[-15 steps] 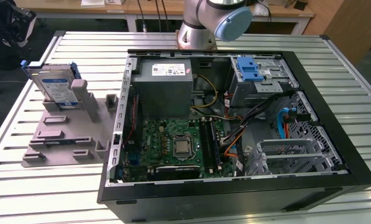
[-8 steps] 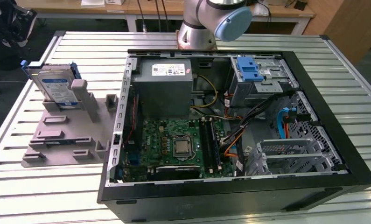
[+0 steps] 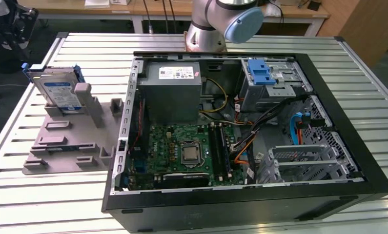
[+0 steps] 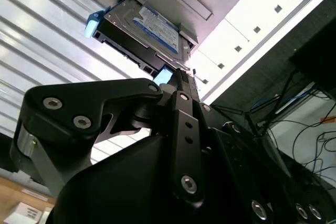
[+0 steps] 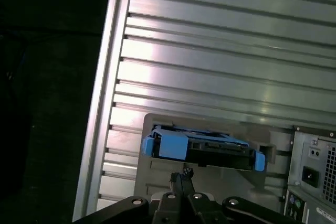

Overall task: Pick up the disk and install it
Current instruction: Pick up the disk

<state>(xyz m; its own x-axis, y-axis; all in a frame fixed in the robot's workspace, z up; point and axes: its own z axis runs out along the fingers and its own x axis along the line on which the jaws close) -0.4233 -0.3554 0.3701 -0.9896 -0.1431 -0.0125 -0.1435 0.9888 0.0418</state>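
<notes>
while one disk (image 3: 55, 90) stands in one holder (image 3: 63, 146), one open case (image 3: 246, 207) beside

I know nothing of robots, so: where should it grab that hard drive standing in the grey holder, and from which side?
Probably from above, pinching the two flat faces near the top edge: the disk stands on edge in the grey holder, its lower part seated and its top free.

Slatted metal table (image 3: 51, 204) bears computer case (image 3: 246, 214), grey fixture (image 3: 57, 141).
</notes>
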